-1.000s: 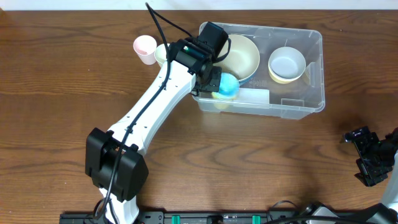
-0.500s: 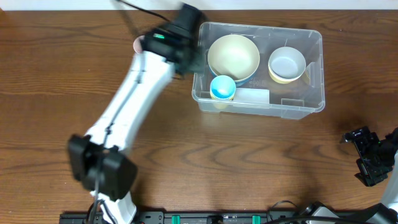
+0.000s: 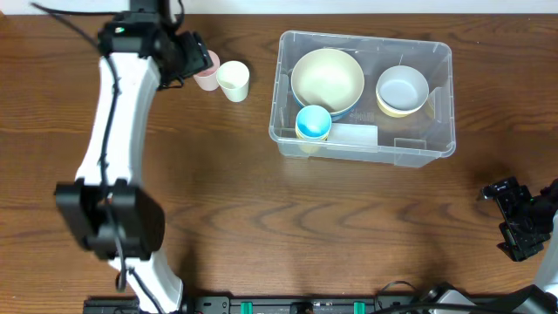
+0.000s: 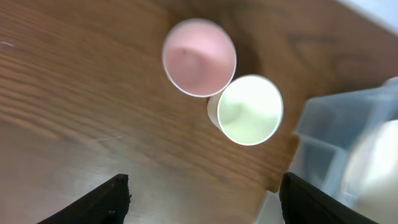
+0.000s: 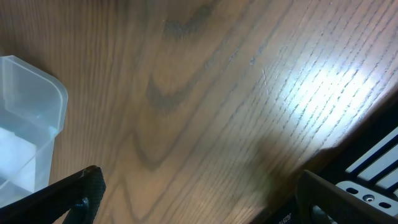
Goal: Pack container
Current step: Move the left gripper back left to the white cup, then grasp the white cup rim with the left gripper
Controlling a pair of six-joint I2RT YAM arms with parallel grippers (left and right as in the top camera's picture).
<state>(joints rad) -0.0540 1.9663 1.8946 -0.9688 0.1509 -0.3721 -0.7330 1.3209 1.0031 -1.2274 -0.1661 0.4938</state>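
The clear container (image 3: 366,37) stands at the back right of the table. Inside it are a large cream bowl (image 3: 327,80), a smaller yellow bowl (image 3: 402,90) and a blue cup (image 3: 313,123) at the front left corner. Left of the container, a pink cup (image 3: 207,70) and a cream cup (image 3: 234,80) stand upright, touching. My left gripper (image 3: 190,58) hovers by the pink cup. In the left wrist view it (image 4: 205,202) is open and empty, with the pink cup (image 4: 199,58) and cream cup (image 4: 249,110) ahead. My right gripper (image 3: 516,225) waits open at the front right.
The right wrist view shows bare wood and one corner of the container (image 5: 31,124) at left, with my right gripper (image 5: 202,199) open over the table's front right. The left wrist view catches the container's corner (image 4: 348,143) at right.
My left arm has swung left, away from the container and over to the two cups. Its jaws have opened, and the blue cup now stands inside the container.
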